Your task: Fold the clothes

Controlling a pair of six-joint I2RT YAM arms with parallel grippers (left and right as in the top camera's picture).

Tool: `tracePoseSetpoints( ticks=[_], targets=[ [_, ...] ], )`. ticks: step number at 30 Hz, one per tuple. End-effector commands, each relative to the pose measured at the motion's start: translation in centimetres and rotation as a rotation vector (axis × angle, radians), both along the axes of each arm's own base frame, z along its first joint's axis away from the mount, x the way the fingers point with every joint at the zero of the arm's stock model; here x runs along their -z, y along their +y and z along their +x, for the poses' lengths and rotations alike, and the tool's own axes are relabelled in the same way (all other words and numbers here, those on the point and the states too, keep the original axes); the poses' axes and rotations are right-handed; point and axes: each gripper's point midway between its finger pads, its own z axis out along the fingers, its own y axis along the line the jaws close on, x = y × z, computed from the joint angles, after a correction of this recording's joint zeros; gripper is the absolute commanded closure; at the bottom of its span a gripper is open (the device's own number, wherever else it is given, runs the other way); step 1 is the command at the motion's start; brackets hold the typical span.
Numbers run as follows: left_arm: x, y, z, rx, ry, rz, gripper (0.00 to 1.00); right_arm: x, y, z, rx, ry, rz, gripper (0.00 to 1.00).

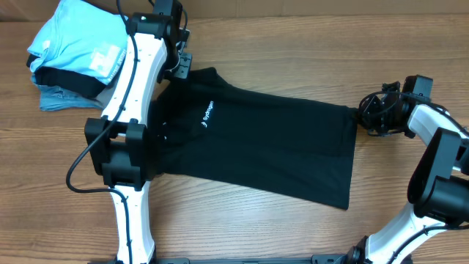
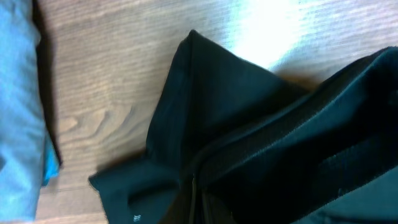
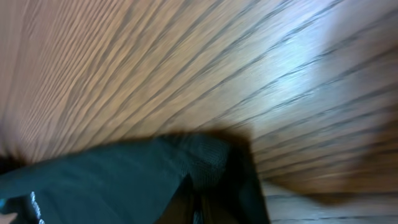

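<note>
The black short-sleeved shirt lies spread on the wooden table, white chest logo up, collar end at the left, hem at the right. My left gripper is shut on the shirt's far shoulder and sleeve; the left wrist view shows the black cloth bunched in the jaws. My right gripper is shut on the shirt's far hem corner; the right wrist view shows the cloth pinched between the fingers. The neck tag is hidden.
A stack of folded garments, light blue on top, sits at the table's far left corner beside the left arm; it also shows in the left wrist view. Bare wooden tabletop surrounds the shirt.
</note>
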Motion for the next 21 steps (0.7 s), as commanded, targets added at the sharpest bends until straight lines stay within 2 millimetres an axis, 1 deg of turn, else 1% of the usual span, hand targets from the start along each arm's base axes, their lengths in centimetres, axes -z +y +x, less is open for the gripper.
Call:
tracePoseSetpoints(
  ticks=[1,6,9,11,14,15,16,17,20,21],
  targets=[
    [-2.1,1.0,0.1,-0.03,-0.023,0.02,0.96,-3.4,0.3,1.2,-0.035,-0.102,0.024,0.96],
    [-3.6,2.2,-1.2,-0.058,0.012,0.067,0.96,-6.1,0.4,0.4,-0.052,-0.13,0.003,0.96],
    [-3.6,3.1,-2.9,-0.09,0.076,0.073,0.96,-7.5,0.7,-0.8,-0.055,-0.117,0.0,0.96],
    [-3.3,3.7,-3.9,-0.122,0.121,0.072,0.96,-7.9,0.6,-1.8,-0.045,-0.083,-0.022,0.96],
    [-3.2,4.6,-5.3,-0.152,0.182,0.073,0.96,-7.9,0.1,-4.1,-0.016,0.013,-0.07,0.96],
    [-3.2,5.2,-6.2,-0.163,0.218,0.078,0.96,-7.7,0.0,-5.5,-0.008,0.072,-0.086,0.96],
    [-3.2,5.5,-6.6,-0.169,0.235,0.08,0.96,-7.5,-0.1,-6.4,-0.004,0.113,-0.095,0.96],
    [-3.1,5.7,-6.7,-0.177,0.241,0.074,0.96,-7.2,0.0,-7.3,-0.002,0.154,-0.099,0.96],
    [-3.0,5.6,-7.0,-0.189,0.255,0.022,0.96,-6.5,-0.1,-9.8,0.001,0.273,-0.12,0.96],
    [-2.9,5.6,-7.1,-0.192,0.262,0.012,0.96,-6.4,-0.1,-10.4,0.0,0.297,-0.12,0.96]
  ],
)
